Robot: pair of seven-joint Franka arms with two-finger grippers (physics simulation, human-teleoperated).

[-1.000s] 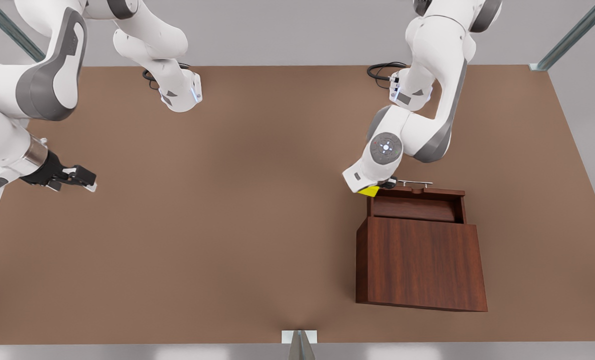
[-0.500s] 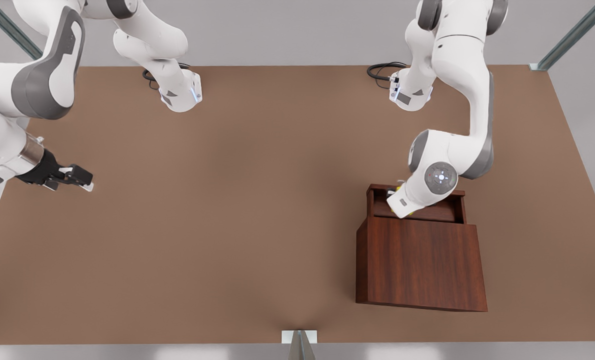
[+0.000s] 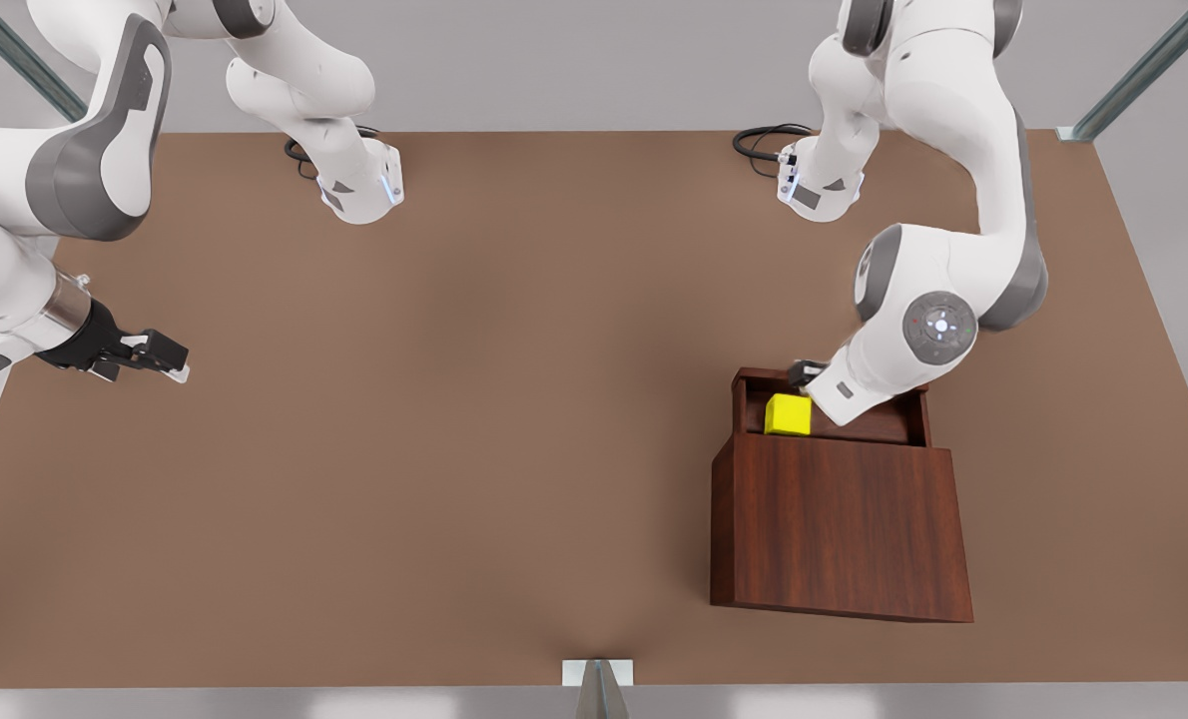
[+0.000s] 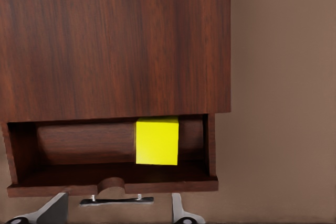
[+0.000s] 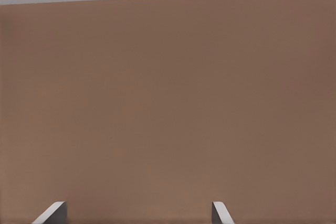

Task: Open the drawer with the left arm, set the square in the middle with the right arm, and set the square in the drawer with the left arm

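Note:
The yellow square (image 3: 788, 414) (image 4: 157, 140) lies inside the open drawer (image 3: 754, 379) (image 4: 63, 187), near its end toward the front view's left, touched by no finger. My left gripper (image 3: 804, 371) (image 4: 119, 216) hovers open above the drawer's front wall and silver handle (image 4: 116, 200), holding nothing. The right gripper (image 3: 170, 364) (image 5: 137, 216) waits open and empty over the table at the front view's far left. The middle (image 3: 554, 399) of the table is bare brown surface.
The wooden cabinet (image 3: 844, 519) (image 4: 115, 40) stands at the front view's lower right, its drawer pulled out toward the arm bases (image 3: 359, 190). Black cables (image 3: 764, 140) lie by the base on the front view's right.
The left gripper carried the square from outside the drawer's corner to over the drawer, let it go and drew back toward the front view's right. The right arm barely moved.

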